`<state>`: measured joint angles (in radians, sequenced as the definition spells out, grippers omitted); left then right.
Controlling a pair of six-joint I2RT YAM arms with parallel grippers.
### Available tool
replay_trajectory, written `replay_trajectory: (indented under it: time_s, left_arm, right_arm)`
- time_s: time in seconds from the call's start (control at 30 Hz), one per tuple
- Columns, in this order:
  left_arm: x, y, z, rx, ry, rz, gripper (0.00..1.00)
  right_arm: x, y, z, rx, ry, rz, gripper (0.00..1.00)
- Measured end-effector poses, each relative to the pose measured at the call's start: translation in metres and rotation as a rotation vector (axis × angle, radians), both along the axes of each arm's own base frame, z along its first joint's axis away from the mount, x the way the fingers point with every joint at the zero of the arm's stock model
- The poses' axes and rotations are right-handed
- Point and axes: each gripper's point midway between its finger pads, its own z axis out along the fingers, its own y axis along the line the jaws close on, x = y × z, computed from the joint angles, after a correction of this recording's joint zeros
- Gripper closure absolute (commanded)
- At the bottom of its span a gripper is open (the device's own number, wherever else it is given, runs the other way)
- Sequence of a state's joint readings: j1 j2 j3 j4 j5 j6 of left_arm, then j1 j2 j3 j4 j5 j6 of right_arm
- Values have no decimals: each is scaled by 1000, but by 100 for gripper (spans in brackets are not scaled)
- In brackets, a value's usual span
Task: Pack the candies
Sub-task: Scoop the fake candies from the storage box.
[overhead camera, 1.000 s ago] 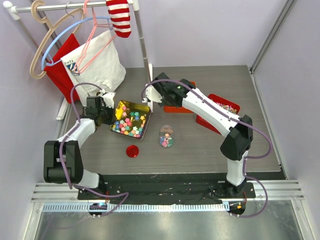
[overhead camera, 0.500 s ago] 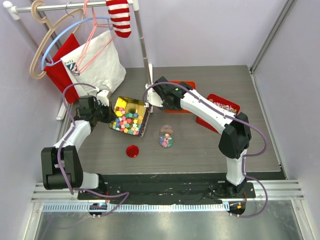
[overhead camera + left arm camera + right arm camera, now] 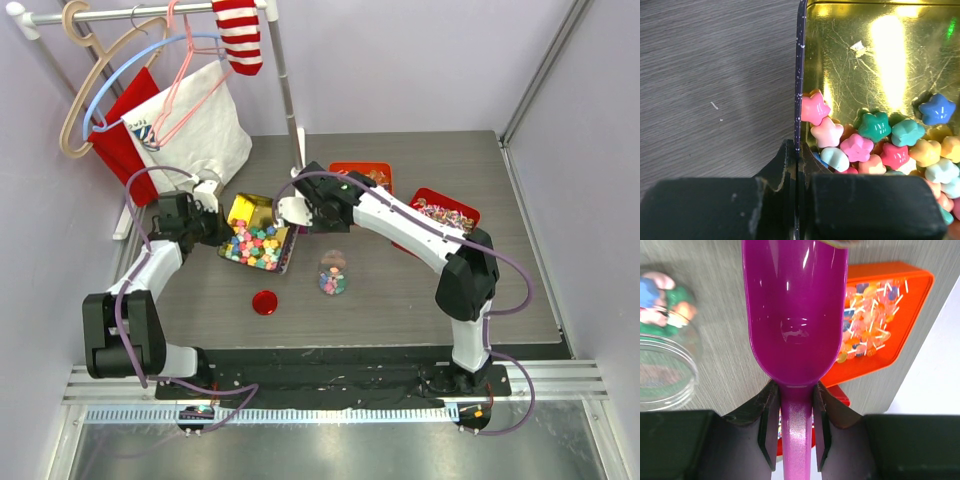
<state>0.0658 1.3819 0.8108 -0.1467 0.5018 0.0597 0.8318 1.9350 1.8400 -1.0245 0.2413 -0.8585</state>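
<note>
The candies (image 3: 258, 245) are small star-shaped pastel sweets piled in a gold tin (image 3: 246, 208). My left gripper (image 3: 205, 228) is shut on the tin's left wall and holds it tilted. In the left wrist view the wall (image 3: 799, 75) runs between my left gripper's (image 3: 797, 155) jaws, and the candies (image 3: 875, 145) lie against the low end. My right gripper (image 3: 305, 212) is at the tin's right edge. It (image 3: 796, 400) is shut on the handle of an empty magenta scoop (image 3: 795, 315). A glass jar (image 3: 333, 275) holding some candies stands to the right of the tin.
A red lid (image 3: 264, 301) lies near the front. An orange tin (image 3: 362, 178) and a red tin (image 3: 440, 215) of wrapped sweets sit at the back right. The orange tin (image 3: 880, 325) and the jar (image 3: 662, 365) flank the scoop. A clothes rack (image 3: 290, 110) with bags stands back left.
My right gripper has moved slightly down and toward the front with the scoop, at the gold tin's right edge. My left gripper has lifted the tin slightly and tilted it more.
</note>
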Motion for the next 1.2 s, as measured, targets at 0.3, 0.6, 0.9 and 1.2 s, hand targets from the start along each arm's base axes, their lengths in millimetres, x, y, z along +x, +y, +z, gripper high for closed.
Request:
replay_trajectory:
  time_s: [0.3,0.6,0.9,1.2]
  left_arm:
    - [0,0,-2,-5,8,2,100]
    - [1,0,-2,-4,4,4,100]
    - [2,1,-2,0,4,7,100]
    - [2,2,-6,8,13,10,100]
  right_arm:
    - [-6,15,15,85,-4,25,99]
    - [-7,30,56,242,-50,30,99]
    - [-1,25,63,241,-103,4,99]
    - [11,0,67,190,-179,-37,99]
